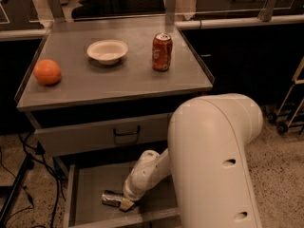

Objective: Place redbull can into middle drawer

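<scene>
Below the grey counter (118, 82), I see the redbull can (112, 199) lying on its side across the middle drawer (92, 184) floor, one end at my hand (127, 203); whether it grips, I cannot tell.

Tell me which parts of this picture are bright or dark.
Camera view: the white robot arm and white bowl are brightest, the red soda can glinting; the shallow grey metal drawer is shadowed, dimming the slim silver-and-blue can on its floor and the gripper at it.
</scene>
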Available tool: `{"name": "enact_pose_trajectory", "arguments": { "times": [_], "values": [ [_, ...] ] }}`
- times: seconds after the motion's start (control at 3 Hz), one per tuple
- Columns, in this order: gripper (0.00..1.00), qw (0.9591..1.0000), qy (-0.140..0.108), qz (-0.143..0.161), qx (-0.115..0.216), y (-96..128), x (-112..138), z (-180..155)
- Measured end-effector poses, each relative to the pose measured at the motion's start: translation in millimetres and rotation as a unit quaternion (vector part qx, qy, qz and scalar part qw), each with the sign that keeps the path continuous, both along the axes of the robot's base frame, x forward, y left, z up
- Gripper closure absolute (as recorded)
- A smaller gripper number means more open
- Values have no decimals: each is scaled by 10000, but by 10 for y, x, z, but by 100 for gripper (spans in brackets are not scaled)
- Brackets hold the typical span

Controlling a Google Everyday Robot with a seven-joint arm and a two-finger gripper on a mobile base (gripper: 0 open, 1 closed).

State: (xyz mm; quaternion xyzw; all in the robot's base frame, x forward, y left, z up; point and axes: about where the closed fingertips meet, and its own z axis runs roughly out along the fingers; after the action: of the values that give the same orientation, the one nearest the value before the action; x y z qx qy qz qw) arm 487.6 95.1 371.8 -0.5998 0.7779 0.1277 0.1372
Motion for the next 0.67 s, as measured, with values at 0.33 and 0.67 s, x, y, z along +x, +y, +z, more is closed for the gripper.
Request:
{"name": "enact_pose_trajectory", "arguments": {
  "times": [0.33,0.67],
  "values": [
    [100,10000,63,-4,29,21,-38,-74],
    [81,10000,63,-4,29,21,-38,-74]
  ]
}}
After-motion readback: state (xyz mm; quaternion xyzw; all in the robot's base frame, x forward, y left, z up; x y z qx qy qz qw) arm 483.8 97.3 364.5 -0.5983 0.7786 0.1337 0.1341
